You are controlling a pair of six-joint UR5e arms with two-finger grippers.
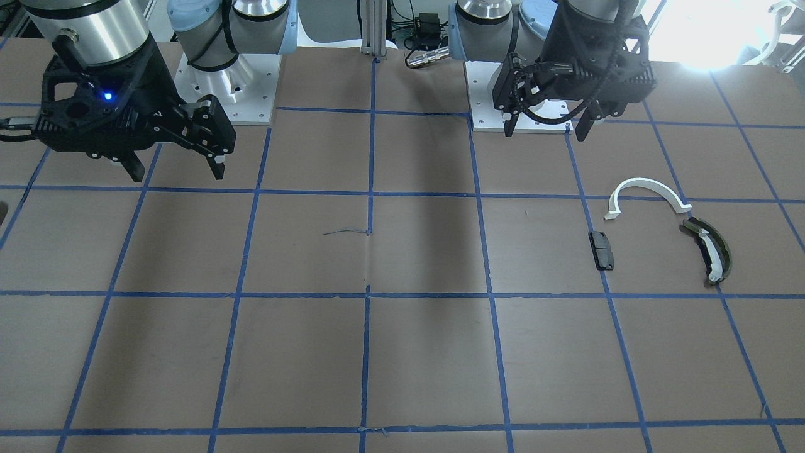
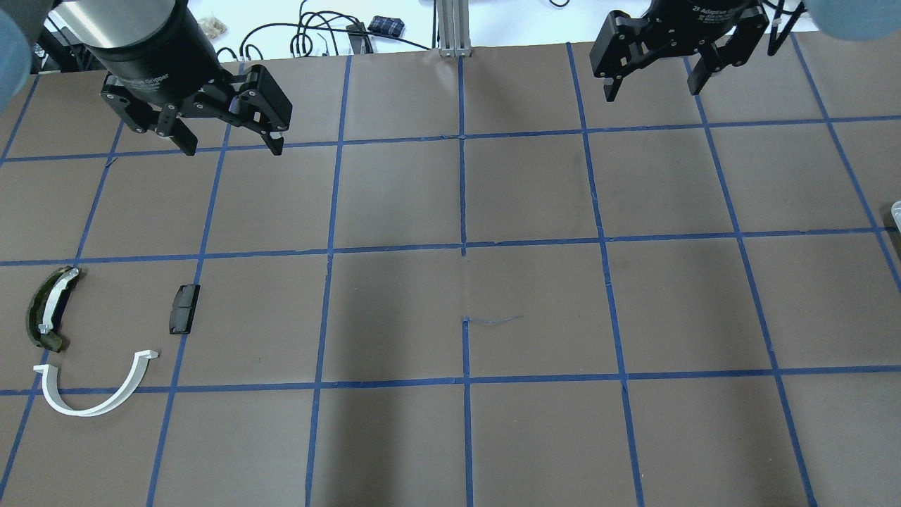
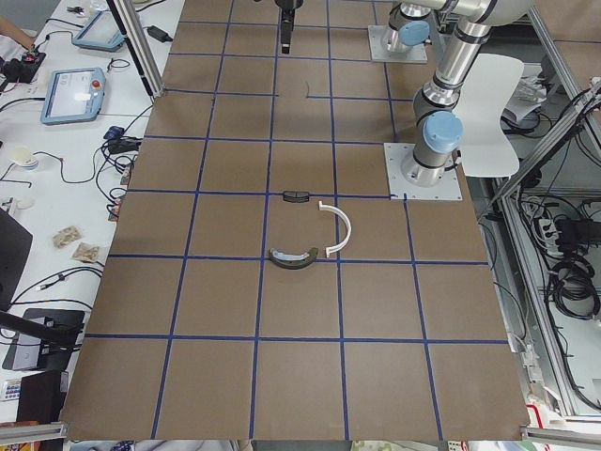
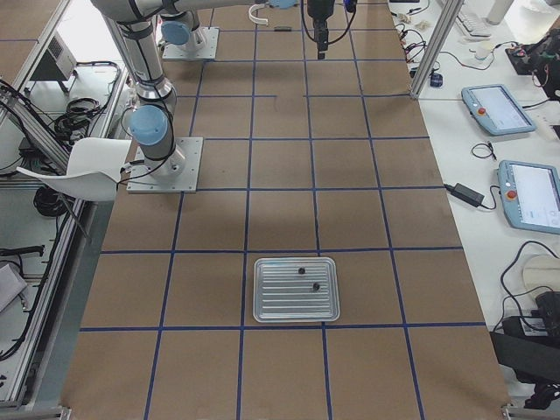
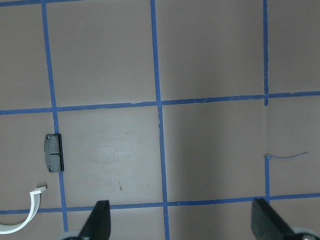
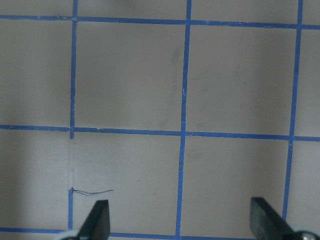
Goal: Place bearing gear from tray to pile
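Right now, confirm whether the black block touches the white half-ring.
No, the black block lies apart from the white half-ring, with bare table between them.

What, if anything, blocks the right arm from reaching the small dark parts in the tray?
Likely yes, nothing blocks it. The tray lies uncovered near that arm's base, its two small dark parts exposed, and the right end effector hangs open and empty.

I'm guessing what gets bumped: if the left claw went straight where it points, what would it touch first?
Most likely the bare table, near a blue tape line. The left claw hangs open, pointing down, and the black block lies off to one side. Exact spot is unclear.
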